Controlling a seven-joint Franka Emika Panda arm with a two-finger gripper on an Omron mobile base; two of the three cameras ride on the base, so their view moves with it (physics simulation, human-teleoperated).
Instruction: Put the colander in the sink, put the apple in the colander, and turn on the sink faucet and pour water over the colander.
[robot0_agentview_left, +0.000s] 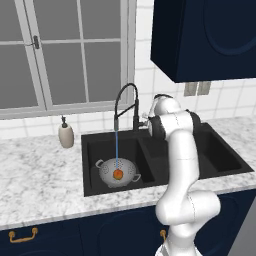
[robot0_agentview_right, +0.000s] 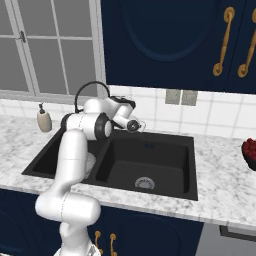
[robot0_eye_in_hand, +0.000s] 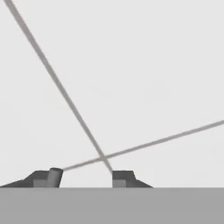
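The silver-grey colander (robot0_agentview_left: 106, 171) sits in the left basin of the black sink (robot0_agentview_left: 220, 152). The red-orange apple (robot0_agentview_left: 117, 174) lies inside it. A thin light-blue stream of water (robot0_agentview_left: 116, 145) falls from the spout of the tall black faucet (robot0_agentview_left: 125, 95) straight onto the apple and colander. My gripper (robot0_agentview_right: 140, 126) is at the back of the sink by the faucet's base, facing the tiled wall. In the hand view my gripper (robot0_eye_in_hand: 84, 177) is open, and the small grey lever tip (robot0_eye_in_hand: 54, 176) stands just inside the left fingertip.
A beige soap bottle (robot0_agentview_left: 65, 134) stands on the marble counter left of the sink. The right basin holds just its silver drain (robot0_agentview_right: 144, 183). A dark bowl of red fruit (robot0_agentview_right: 250, 151) sits at the counter's far right. Dark blue cabinets hang above.
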